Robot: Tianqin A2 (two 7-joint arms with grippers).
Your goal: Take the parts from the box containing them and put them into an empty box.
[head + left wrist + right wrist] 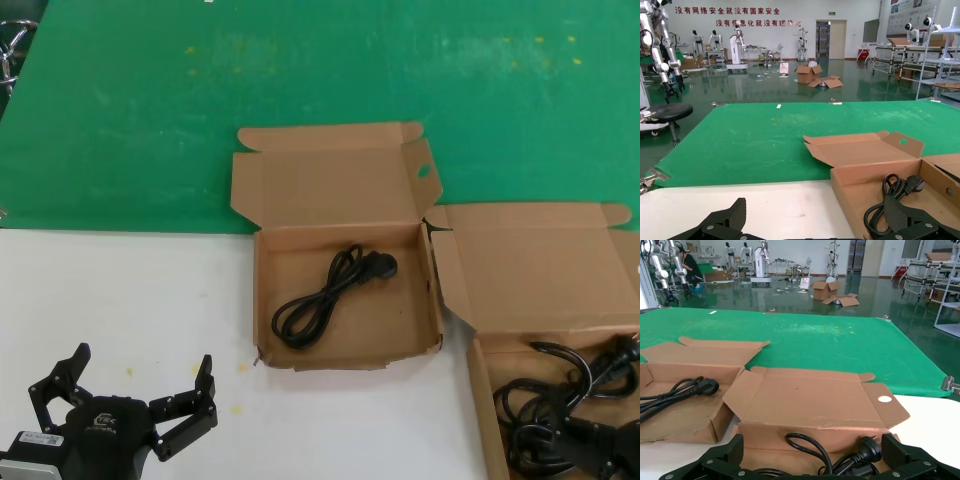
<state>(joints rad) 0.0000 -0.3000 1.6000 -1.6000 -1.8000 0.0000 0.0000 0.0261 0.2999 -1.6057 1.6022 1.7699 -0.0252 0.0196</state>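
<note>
Plainly, the right gripper (815, 465) is the one placed for the coming pick: its jaws stand spread wide, one finger at each side of the right wrist view, and between them, just ahead and below, lies the tangle of black power cords (840, 460) in the source box (815, 405). In the head view the same gripper (600, 450) shows dark at the lower right corner, down among the cords (560, 400) inside that box (480, 400), though whether a finger touches cable cannot be told. A chunky plug (867, 450) sits toward the box's back wall with its cable looping off across the jaw line, so the nearest strand runs roughly from one finger to the other instead of crossing the gap; a grasp would likely want a small turn of the wrist or a strand picked where it bends.

Outward from there, the receiving box (345, 300) with the oval hole in its lid flap stands just beside the source box, on the robot's left of it, their walls near or touching. One cord (330, 295) already lies in it, its long axis running diagonally from front-left to back-right, plug at the far end.

The left gripper (125, 405) hovers over the white table (130, 300), jaws also spread and empty, well apart from both boxes.
</note>
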